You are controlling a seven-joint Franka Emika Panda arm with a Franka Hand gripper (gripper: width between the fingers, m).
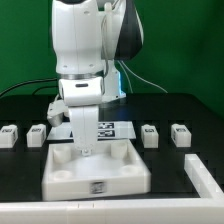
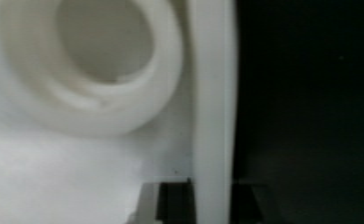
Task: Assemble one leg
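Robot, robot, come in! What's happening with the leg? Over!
End effector low at white panel's back edge, grip unclear. Nearest leg on table beside panel, untouched. Nothing between them.

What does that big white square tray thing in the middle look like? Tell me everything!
The panel is a big white square that looks like smooth plastic. It lies flat on the black table. It has round hollows near its corners and a small black-and-white tag on its front edge. The robot's hand hangs over its back part, toward the exterior view's left; I cannot tell if they touch. The wrist view shows one round hollow up close.
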